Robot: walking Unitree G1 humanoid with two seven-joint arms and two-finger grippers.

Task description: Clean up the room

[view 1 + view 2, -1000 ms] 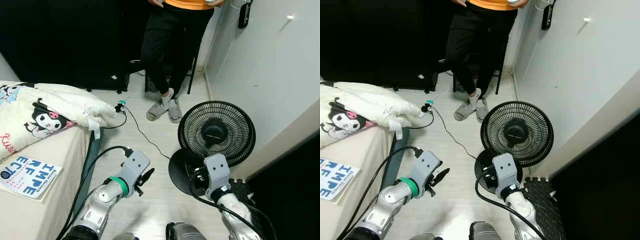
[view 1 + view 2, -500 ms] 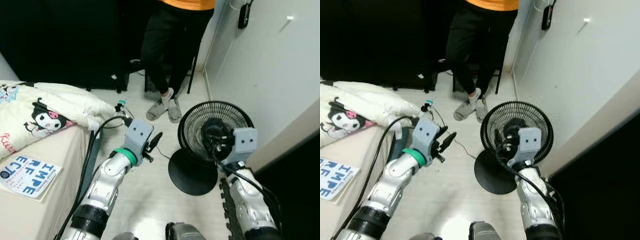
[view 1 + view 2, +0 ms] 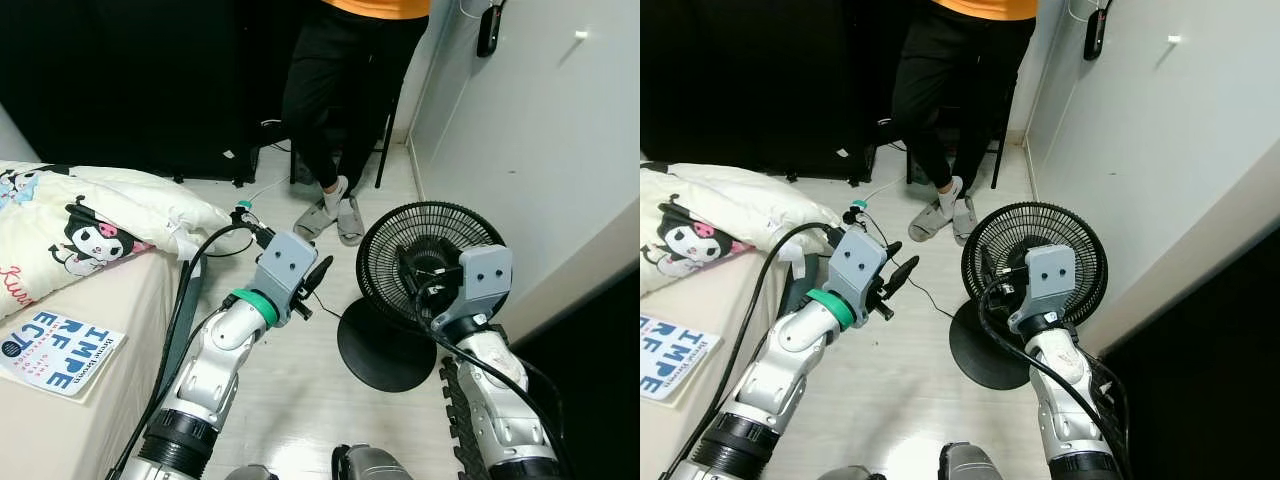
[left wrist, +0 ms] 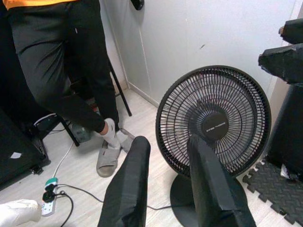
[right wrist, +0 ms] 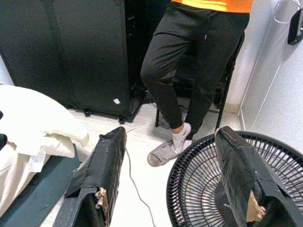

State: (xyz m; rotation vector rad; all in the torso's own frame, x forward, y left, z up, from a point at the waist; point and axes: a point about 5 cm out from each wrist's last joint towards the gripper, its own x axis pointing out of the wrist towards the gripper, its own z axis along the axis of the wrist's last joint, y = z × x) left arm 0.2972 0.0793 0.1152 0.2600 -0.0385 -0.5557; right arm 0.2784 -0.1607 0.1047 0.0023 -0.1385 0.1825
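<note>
A black pedestal fan (image 3: 432, 262) stands on the pale floor by the white wall. My left gripper (image 3: 320, 270) is raised over the floor just left of the fan, apart from it. It is open and empty, and in the left wrist view its fingers (image 4: 136, 161) point at the fan's grille (image 4: 213, 123). My right gripper (image 5: 169, 135) is held up right in front of the fan. It is wide open and holds nothing, with one finger (image 5: 239, 170) over the grille's rim.
A person (image 3: 345, 90) in black trousers and grey slippers stands at the back. A bed (image 3: 60, 400) with a cartoon pillow (image 3: 90, 225) and a booklet (image 3: 60, 355) lies at the left. A power strip and cable (image 3: 245, 213) cross the floor. A black foam mat (image 3: 1105, 385) lies by the fan's base.
Both arms have risen from low by the floor. The left gripper moved up and forward towards the fan; the right wrist now sits in front of the grille.
</note>
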